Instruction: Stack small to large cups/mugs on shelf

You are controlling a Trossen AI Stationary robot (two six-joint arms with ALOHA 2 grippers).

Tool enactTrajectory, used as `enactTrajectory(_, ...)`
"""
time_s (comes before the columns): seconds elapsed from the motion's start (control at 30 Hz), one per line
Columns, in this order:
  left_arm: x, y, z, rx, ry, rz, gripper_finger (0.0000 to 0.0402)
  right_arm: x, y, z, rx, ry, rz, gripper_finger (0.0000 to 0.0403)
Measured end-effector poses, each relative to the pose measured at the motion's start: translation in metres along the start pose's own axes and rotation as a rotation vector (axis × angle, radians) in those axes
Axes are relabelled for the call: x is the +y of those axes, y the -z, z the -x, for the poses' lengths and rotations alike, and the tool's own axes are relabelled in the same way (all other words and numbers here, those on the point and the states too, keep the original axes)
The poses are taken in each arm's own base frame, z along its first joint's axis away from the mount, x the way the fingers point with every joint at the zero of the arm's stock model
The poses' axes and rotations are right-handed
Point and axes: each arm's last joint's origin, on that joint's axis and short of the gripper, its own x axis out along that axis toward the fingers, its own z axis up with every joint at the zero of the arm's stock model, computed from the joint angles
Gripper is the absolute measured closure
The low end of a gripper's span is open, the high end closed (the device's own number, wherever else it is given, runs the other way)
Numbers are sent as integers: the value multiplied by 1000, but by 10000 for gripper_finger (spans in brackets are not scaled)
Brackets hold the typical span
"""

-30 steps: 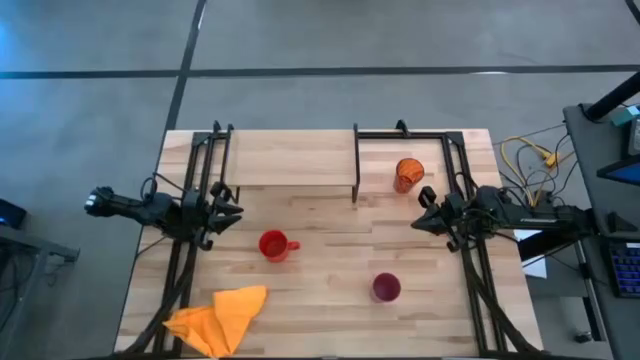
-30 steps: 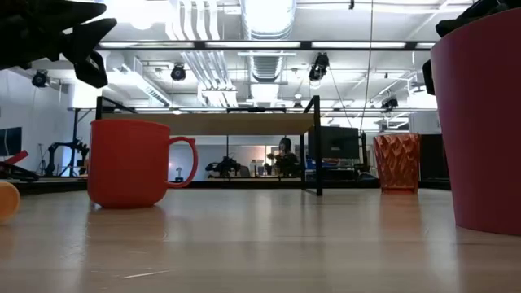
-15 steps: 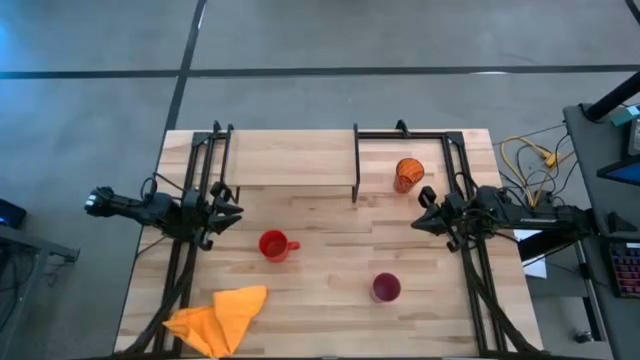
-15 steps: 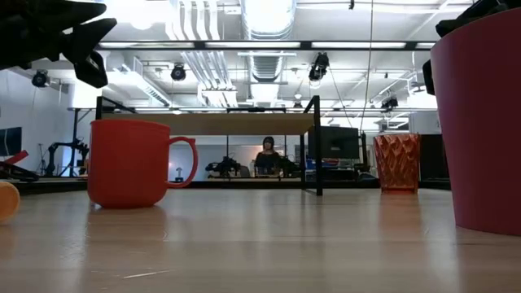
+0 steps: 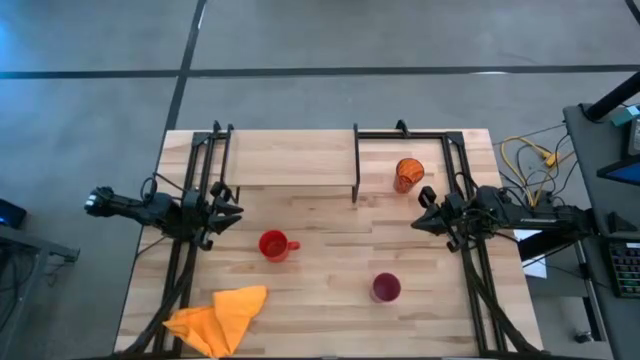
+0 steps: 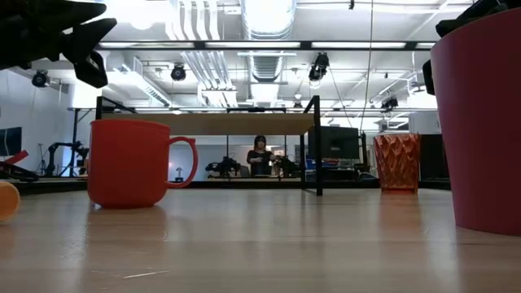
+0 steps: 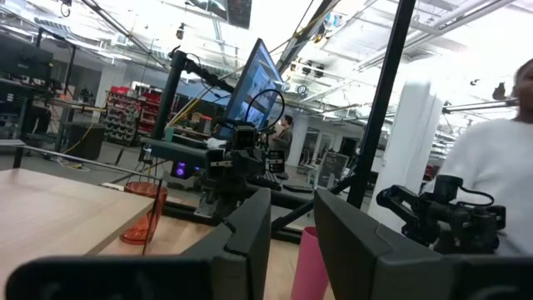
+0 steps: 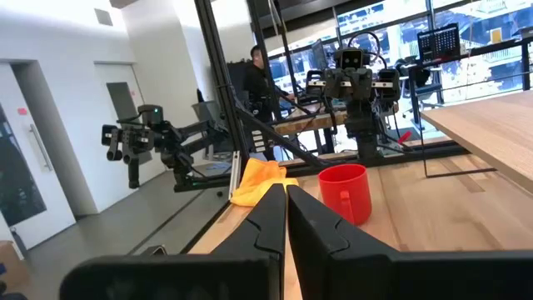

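Nothing stirs on the desk (image 5: 330, 215) since a second ago: both arms sit exactly where they were, and all three vessels hold their spots. The one change is in the room beyond, where a person (image 6: 260, 155) seen in the low view has walked a little leftward behind the shelf. For the task, that means no progress; stacking has not begun.

The left tool (image 5: 232, 213) hovers near the desk's left edge, about midway along it, its fingers a little apart and holding nothing, as the left wrist view shows. The right tool (image 5: 421, 222) mirrors it near the right edge, with its fingers pressed together and empty in the right wrist view.

The red mug (image 5: 273, 244) stands upright left of the desk's centre, handle pointing toward the right edge, just beyond the left tool's reach line. The magenta tumbler (image 5: 386, 287) stands closer to the near edge, right of centre. The orange cup (image 5: 407, 175) sits by the far right corner, beside the shelf (image 5: 290, 158), whose board runs along the far edge and is bare. An orange cloth (image 5: 220, 315) lies crumpled at the near left corner.
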Motion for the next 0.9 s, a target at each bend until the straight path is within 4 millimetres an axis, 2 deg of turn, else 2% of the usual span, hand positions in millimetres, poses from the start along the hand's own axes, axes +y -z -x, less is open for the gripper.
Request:
enactTrajectory(0.17, 0, 0, 0, 0, 0, 0, 320, 0, 0, 0, -1, 3, 19, 394)
enactTrajectory(0.3, 0, 0, 0, 0, 0, 0, 320, -4, -1, 0, -23, 126, 219, 394)
enactTrajectory(0.4, 0, 0, 0, 0, 0, 0, 320, -5, -2, 1, -28, 190, 285, 394)
enactTrajectory(0.6, 1, 0, 0, -10, -50, -51, 320, -6, -2, 1, -43, 215, 242, 394)
enactTrajectory(0.77, 2, 0, 0, -13, -77, -80, 320, -6, -5, 1, -86, 233, 113, 394)
enactTrajectory(0.9, 2, -1, 0, -18, -77, -85, 320, -5, -6, 1, -105, 228, 89, 394)
